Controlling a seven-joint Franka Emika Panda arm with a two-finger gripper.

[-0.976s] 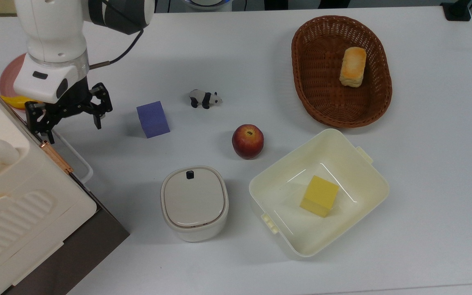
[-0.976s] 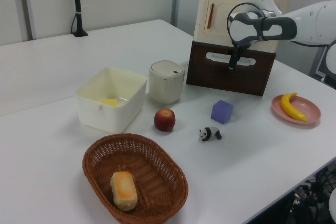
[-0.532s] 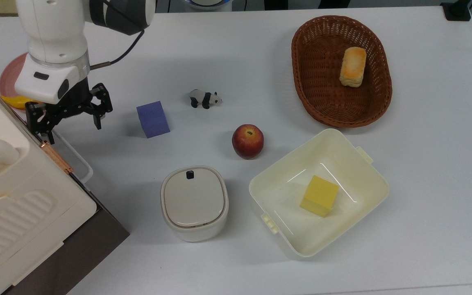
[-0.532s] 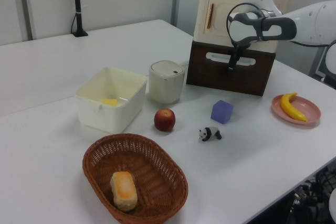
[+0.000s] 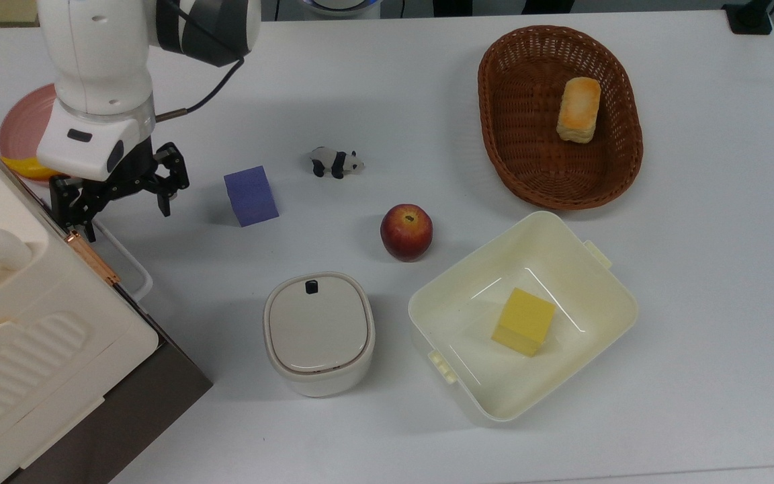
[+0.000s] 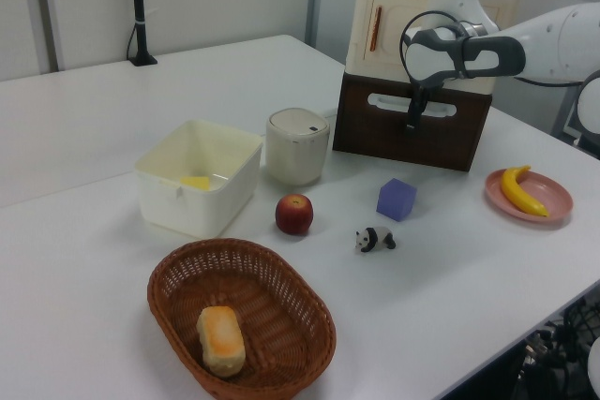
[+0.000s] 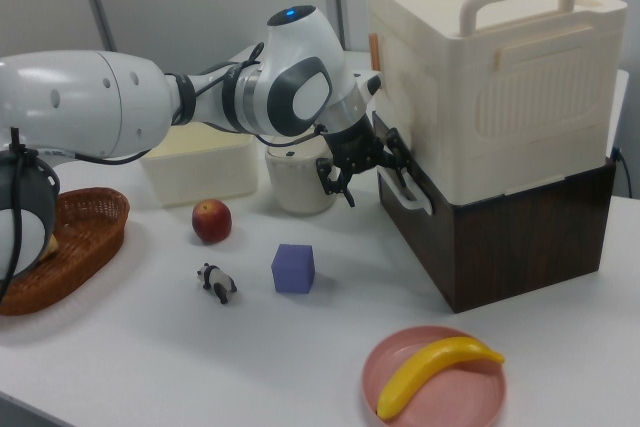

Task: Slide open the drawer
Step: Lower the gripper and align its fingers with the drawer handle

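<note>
Wide-spread gripper [image 5: 123, 205] straddling drawer [image 7: 500, 237] handle [image 5: 128, 265], nothing held.

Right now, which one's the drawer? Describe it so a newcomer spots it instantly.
Find the cream ribbed appliance at the table edge. The drawer is the dark brown wooden box directly beneath it. Its white loop handle, with the gripper at it, sets it apart.

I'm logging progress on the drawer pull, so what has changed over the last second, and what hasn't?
The end effector, fingers spread, barely moved, staying close to the cream ribbed plastic appliance. One finger sits at the white loop-shaped bar handle of the dark brown wooden drawer; whether the drawer has slid out at all is unclear. The purple cube, red apple and toy panda stayed put.
</note>
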